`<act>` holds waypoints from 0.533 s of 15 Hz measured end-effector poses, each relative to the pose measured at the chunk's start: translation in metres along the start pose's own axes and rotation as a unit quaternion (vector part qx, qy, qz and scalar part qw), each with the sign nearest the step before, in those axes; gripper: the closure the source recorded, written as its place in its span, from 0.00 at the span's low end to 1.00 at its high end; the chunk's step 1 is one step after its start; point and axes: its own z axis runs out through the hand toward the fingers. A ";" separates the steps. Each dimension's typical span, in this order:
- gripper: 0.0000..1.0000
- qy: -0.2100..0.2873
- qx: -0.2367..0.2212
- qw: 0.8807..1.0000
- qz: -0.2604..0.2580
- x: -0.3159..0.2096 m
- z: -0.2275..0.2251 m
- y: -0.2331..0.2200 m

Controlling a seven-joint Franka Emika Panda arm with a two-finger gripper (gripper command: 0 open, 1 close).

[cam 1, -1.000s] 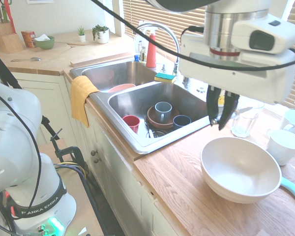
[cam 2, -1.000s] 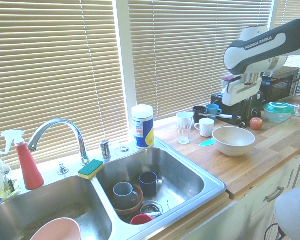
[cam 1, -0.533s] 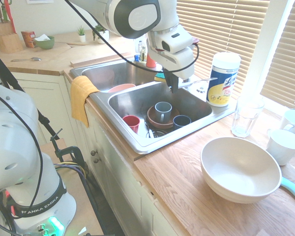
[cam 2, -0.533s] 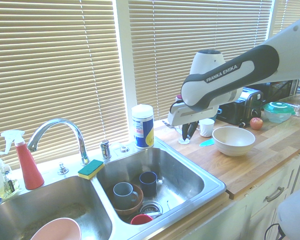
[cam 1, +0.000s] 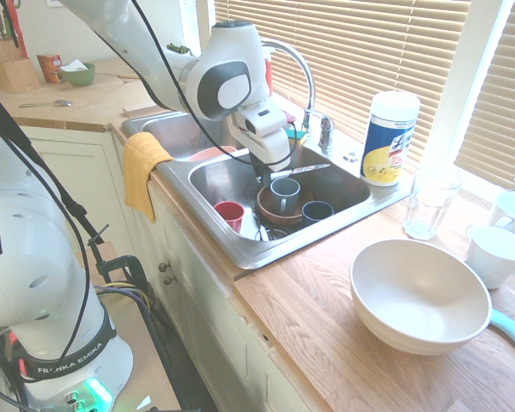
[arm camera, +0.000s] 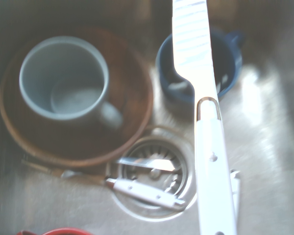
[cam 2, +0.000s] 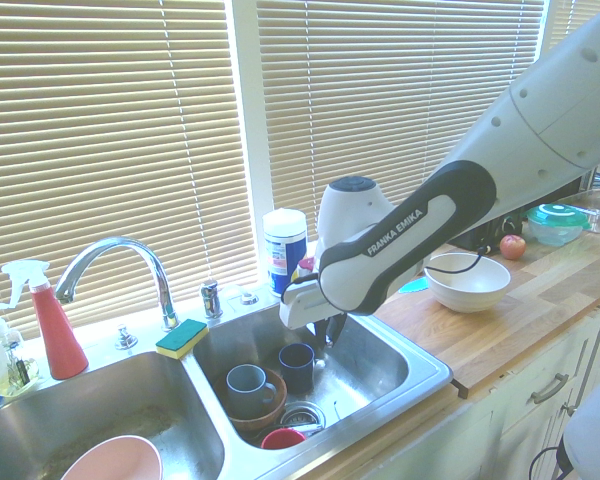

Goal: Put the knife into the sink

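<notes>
Now the white Franka arm's two-finger gripper [cam 1: 262, 176] is seen low over the right-hand basin of the stainless-steel two-basin sink [cam 1: 322, 225], at centre frame in the first exterior view. One second ago it was held high over the wooden counter at the right of the frame, near the wide cream bowl [cam 1: 419, 295]; half a second ago it was still higher and farther right than now. The carry across is therefore judged finished and the lowering well advanced.

The jaws are closed on the small white-handled table knife [arm camera: 203, 103]. In the first exterior view the silver blade is seen projecting roughly level from the gripper toward the right of the frame, above the dishes. In the wrist view the knife is seen running up the right half of the picture, over a dark blue cup [arm camera: 228, 63]. Below it are seen a grey-blue mug [arm camera: 63, 81] standing in a brown bowl [arm camera: 132, 107], and a second white-handled knife [arm camera: 144, 188] lying across the drain.

The knife is not yet touching the basin floor. Release is judged the remaining step; a drop onto the crockery could chip or clatter.
</notes>
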 end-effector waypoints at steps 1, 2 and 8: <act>1.00 -0.001 -0.004 1.000 -0.002 -0.007 0.015 -0.002; 1.00 -0.003 -0.008 1.000 -0.004 -0.012 0.028 -0.003; 1.00 -0.023 -0.025 0.999 0.009 -0.005 0.095 -0.028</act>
